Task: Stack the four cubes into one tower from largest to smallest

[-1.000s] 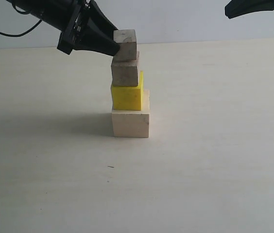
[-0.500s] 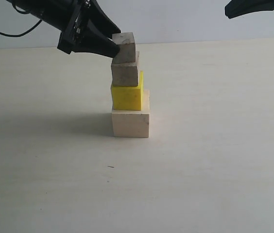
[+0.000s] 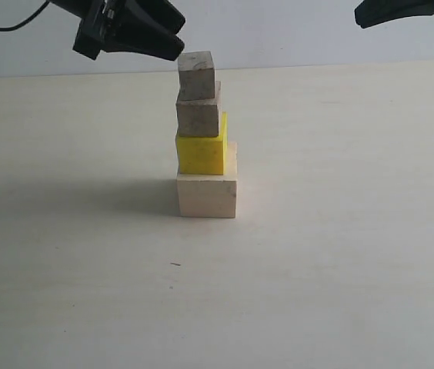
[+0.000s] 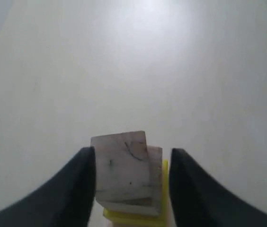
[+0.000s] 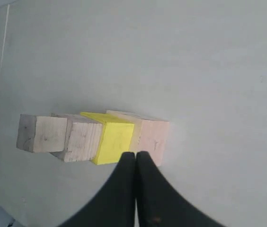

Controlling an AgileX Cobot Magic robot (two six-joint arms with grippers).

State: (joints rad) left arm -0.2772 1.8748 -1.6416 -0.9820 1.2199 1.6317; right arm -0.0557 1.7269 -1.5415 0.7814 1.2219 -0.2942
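Tower stands — left hand spread.

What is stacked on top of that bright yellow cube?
A small wood cube sits on the yellow cube, with the smallest wood cube on top of that. The yellow cube's upper face is mostly covered, so little of it can be seen.

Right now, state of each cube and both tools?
large wood cube: on table, bottom.
yellow cube: stacked on large wood cube.
small wood cube: stacked on yellow cube.
smallest wood cube: on top, ungripped.
left tool: open, empty, clear of cubes.
right tool: shut, empty.
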